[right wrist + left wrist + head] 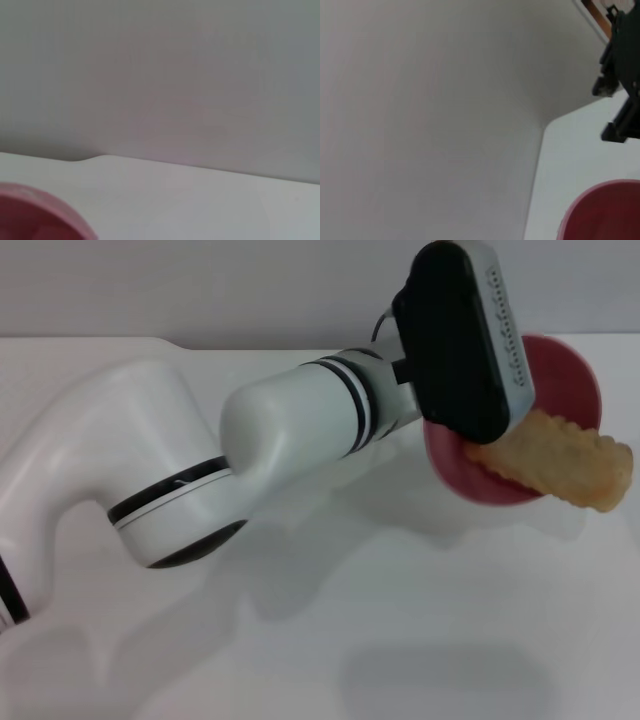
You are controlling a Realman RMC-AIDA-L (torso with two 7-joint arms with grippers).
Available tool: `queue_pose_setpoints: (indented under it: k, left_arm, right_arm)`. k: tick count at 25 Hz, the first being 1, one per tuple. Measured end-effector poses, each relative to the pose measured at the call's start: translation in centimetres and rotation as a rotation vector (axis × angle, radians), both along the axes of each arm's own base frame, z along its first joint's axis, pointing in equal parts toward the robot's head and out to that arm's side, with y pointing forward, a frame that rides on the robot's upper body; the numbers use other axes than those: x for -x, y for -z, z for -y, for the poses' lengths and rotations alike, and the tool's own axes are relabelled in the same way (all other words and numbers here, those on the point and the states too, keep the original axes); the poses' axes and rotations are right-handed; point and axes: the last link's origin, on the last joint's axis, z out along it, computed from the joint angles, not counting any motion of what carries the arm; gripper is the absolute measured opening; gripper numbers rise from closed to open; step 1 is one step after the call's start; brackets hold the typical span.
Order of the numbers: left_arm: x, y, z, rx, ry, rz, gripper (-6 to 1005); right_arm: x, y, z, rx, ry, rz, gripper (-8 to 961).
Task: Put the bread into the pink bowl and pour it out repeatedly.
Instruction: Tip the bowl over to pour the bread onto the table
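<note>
The pink bowl is at the far right of the white table, lifted and tipped on its side with its opening toward me. The bread shows its plain tan ridged side and hangs half out over the bowl's lower rim, pointing right. My left arm reaches across the table, and my left gripper holds the bowl at its left rim; the black wrist body hides the grip point. The bowl's rim also shows in the left wrist view and in the right wrist view. My right gripper shows at the right edge of the left wrist view.
The white table runs up to a pale wall behind. My left arm's white links lie across the table's left and middle. My black right gripper shows in the left wrist view.
</note>
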Motion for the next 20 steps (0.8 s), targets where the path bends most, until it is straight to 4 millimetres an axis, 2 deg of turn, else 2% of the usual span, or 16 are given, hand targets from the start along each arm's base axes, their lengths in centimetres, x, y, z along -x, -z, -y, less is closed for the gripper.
queue_pose_setpoints:
  k: [7,11,17,20]
  left_arm:
    - [0.8,-0.2,-0.5,-0.044,0.109,-0.012,109]
    - [1.0,-0.4,-0.7,-0.071,0.141,-0.054,109]
    - [1.4,-0.5,-1.1,-0.099,0.176,-0.103,109]
    - [1.6,-0.5,-1.3,-0.112,0.196,-0.133,110]
  right_arm:
    - [0.3,0.4,0.1,0.009,0.007,-0.002,610]
    - [0.9,-0.1,0.1,-0.014,-0.002,-0.001,606]
    - [0.3,-4.4,0.7,-0.165,0.044,0.066,601]
    - [-0.4,-5.4,0.8,-0.196,0.069,0.068,599]
